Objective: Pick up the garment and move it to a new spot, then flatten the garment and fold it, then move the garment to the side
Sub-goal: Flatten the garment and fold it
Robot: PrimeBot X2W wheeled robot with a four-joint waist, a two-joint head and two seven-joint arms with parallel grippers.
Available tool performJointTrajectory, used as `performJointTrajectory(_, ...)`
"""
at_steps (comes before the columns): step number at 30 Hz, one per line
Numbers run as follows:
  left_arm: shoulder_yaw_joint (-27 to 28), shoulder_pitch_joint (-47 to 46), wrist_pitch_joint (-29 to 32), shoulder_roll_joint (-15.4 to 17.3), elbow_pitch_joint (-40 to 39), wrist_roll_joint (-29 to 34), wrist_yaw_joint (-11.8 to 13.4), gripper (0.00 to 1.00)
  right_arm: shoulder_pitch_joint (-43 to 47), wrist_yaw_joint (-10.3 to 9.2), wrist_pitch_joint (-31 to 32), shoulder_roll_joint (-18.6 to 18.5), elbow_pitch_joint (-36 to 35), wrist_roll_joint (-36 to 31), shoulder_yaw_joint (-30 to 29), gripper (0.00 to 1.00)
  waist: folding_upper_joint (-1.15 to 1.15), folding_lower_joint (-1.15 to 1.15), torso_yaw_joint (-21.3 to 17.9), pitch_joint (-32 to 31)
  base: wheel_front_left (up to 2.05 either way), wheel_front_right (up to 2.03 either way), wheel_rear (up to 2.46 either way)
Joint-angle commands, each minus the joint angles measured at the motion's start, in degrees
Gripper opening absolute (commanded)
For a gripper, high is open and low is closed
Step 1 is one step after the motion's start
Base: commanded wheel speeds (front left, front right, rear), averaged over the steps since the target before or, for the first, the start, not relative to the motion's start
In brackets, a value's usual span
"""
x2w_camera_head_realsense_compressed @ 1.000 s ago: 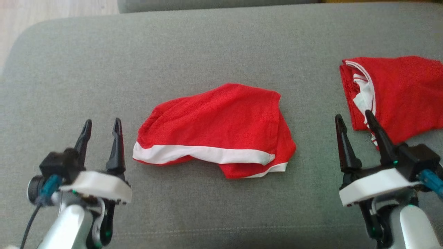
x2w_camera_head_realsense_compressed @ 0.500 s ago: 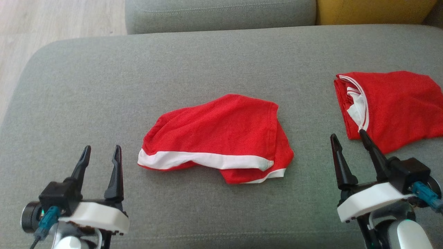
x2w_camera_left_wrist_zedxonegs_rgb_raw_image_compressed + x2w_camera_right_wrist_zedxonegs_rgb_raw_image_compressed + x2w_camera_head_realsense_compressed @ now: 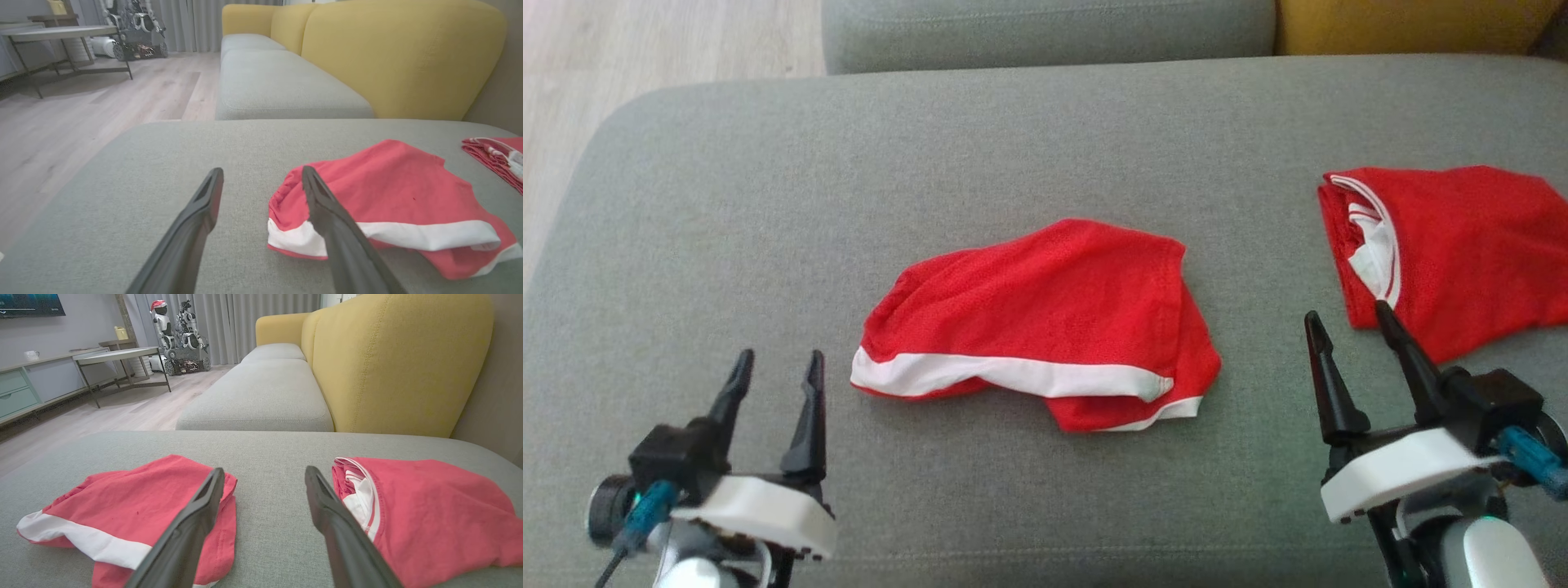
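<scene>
Grey cushion (image 3: 768, 204) spreads wide around the central garment (image 3: 1045, 318).

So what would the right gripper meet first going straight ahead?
Likely the right gripper meets bare sofa cushion between the red shorts and folded red shirt, possibly grazing the latter's edge; depth unclear.
</scene>
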Motion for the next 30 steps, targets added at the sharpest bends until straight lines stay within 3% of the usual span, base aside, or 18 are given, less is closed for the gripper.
performJointTrajectory(1,1.85,-5.00,0.44,1.57,-0.13,-0.83,-1.25,1.00,-1.80,-0.04,0.02,-0.21,-2.53,0.15,1.14,1.00,0.00,0.00,0.20,0.90,0.00,0.00,0.00)
performJointTrajectory(4,1.24,-7.12,1.85,1.29,1.99,-1.98,-2.93,1.00,-2.24,-0.04,-0.05,-0.21,-2.67,0.22,1.26,1.00,0.00,0.00,0.19,1.88,0.00,0.00,0.00)
performJointTrajectory(13,-1.50,-15.98,6.86,-1.02,18.92,-7.28,-11.50,1.00,-3.79,-0.04,-0.34,-0.21,-1.79,0.46,2.59,1.00,0.00,0.00,-1.66,5.47,0.00,0.00,0.00)
performJointTrajectory(19,-2.43,-19.11,8.82,-2.47,27.74,-9.62,-15.02,1.00,-4.35,-0.04,-0.67,-0.21,-1.15,0.69,2.68,1.00,0.00,0.00,-2.61,6.68,0.00,0.00,0.00)
performJointTrajectory(20,-2.44,-19.57,8.59,-2.61,28.63,-9.78,-15.42,0.83,-4.40,-0.04,-0.74,-0.21,-1.05,0.73,2.73,1.00,0.00,0.00,-2.69,6.84,0.00,0.00,0.00)
performJointTrajectory(21,-2.45,-20.02,8.20,-2.67,29.45,-9.81,-15.77,0.33,-4.43,-0.04,-0.76,-0.21,-0.93,0.80,2.84,1.00,0.00,0.00,-2.74,6.97,0.00,0.00,0.00)
performJointTrajectory(22,-2.39,-20.40,7.75,-2.73,30.26,-9.88,-16.08,0.00,-4.46,-0.04,-0.72,-0.21,-0.80,0.84,3.12,1.00,0.00,0.00,-2.81,7.08,0.00,0.00,0.00)
performJointTrajectory(30,-2.41,-22.15,4.97,-3.24,33.94,-10.03,-17.42,0.00,-4.62,-0.04,1.43,-0.22,1.14,-1.68,12.57,1.00,0.00,0.00,-2.56,7.27,0.00,0.00,0.00)
